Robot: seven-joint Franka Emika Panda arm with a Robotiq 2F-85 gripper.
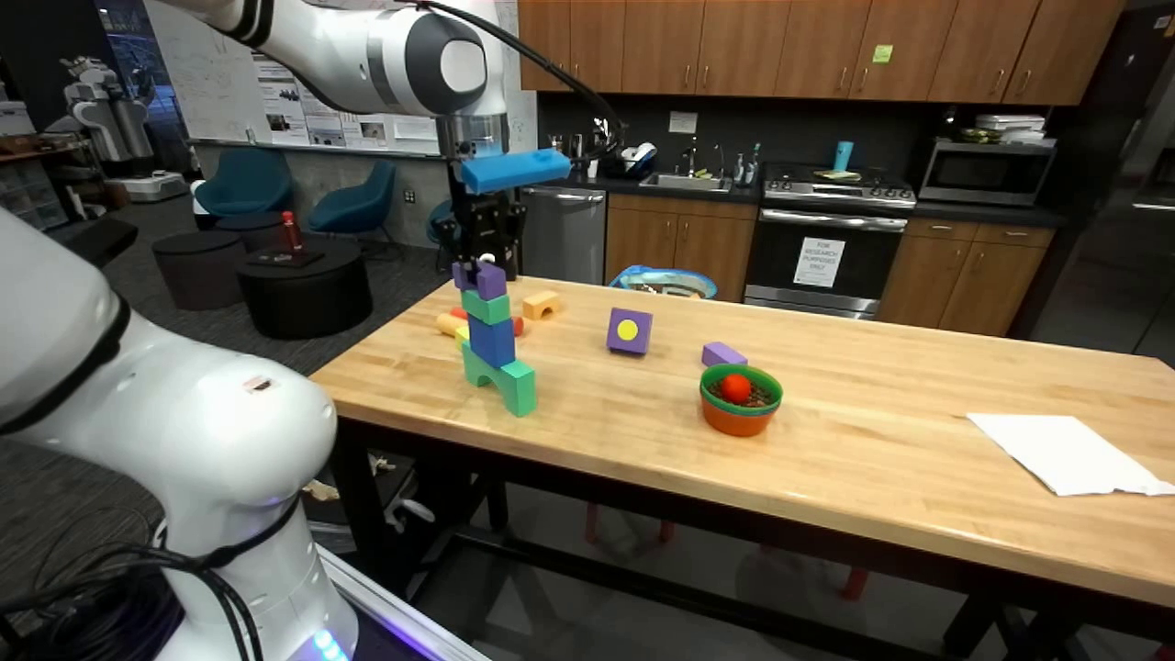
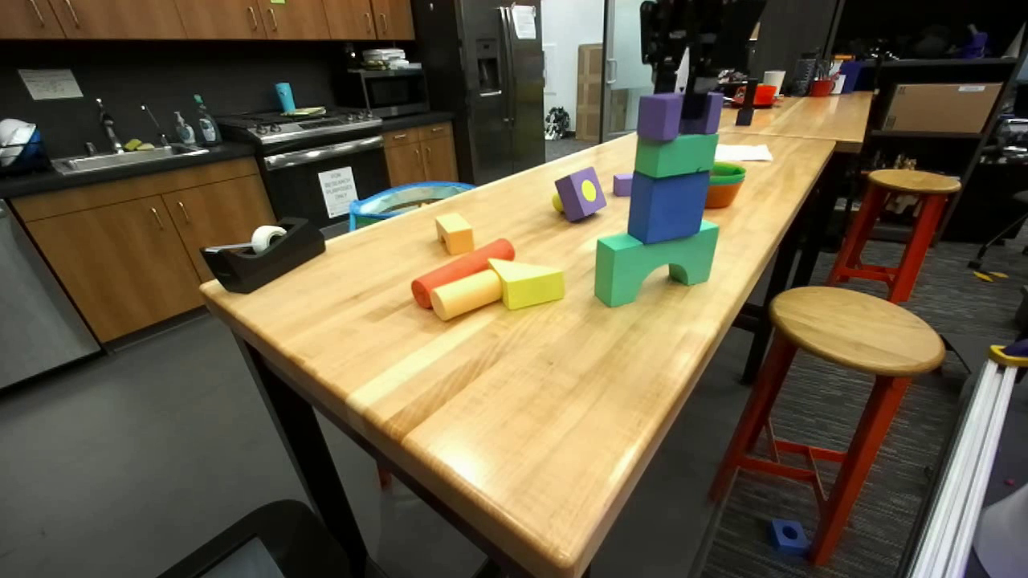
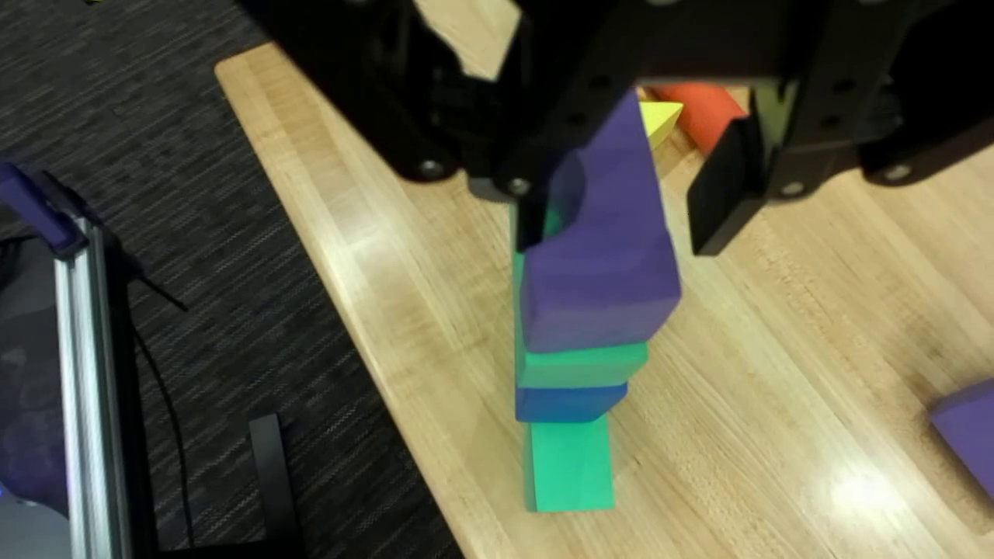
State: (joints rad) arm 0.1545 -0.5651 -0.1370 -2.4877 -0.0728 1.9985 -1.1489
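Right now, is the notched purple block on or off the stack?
On: in both exterior views, the notched purple block sits directly on the upper green block.

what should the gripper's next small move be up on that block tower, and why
Probably ease the gripper straight up: its fingers stand apart, one clear of the notched purple block, and that block rests on the upper green block, while a sideways move could knock the tower.

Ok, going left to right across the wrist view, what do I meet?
Silver rail → block tower topped in purple → red cylinder → lone purple block, cut off by the right edge. The yellow block overlaps its neighbours, so I leave it out.
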